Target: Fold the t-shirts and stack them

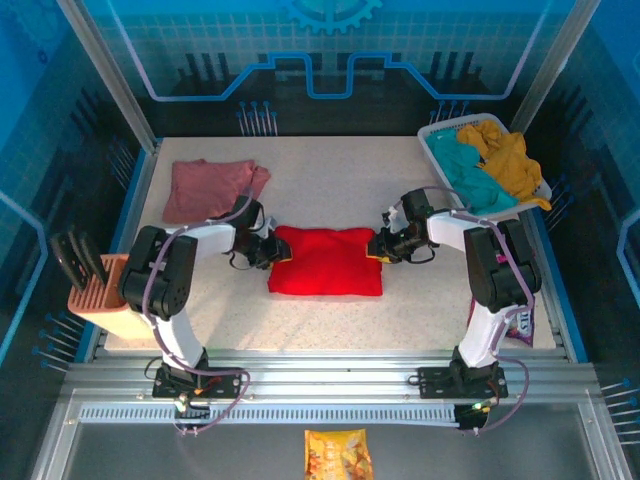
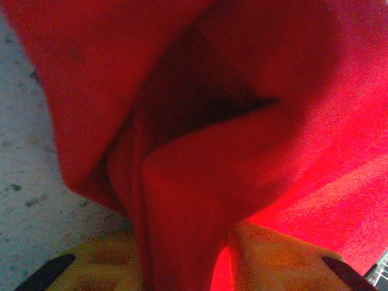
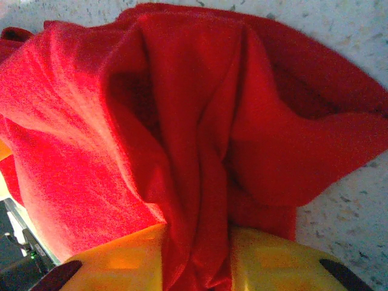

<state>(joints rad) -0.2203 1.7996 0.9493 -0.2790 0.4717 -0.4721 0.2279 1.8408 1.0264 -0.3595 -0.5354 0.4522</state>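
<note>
The red t-shirt [image 1: 325, 262] lies as a folded rectangle in the middle of the table. My left gripper [image 1: 272, 250] is at its left edge, shut on a bunched fold of red cloth [image 2: 182, 200] between the yellow pads [image 2: 279, 260]. My right gripper [image 1: 378, 245] is at the right edge, shut on a gathered pleat of the same shirt [image 3: 194, 182] between its yellow pads [image 3: 121, 264]. The dusty-pink t-shirt [image 1: 212, 187] lies folded at the back left, apart from both grippers. The red shirt's print is hidden.
A white basket [image 1: 432, 135] at the back right holds teal [image 1: 470, 170] and yellow [image 1: 510, 160] clothes. An orange rack [image 1: 100, 295] with dark tools stands at the left edge. A purple packet [image 1: 522, 322] lies by the right arm, and a snack bag [image 1: 338, 455] below the rails.
</note>
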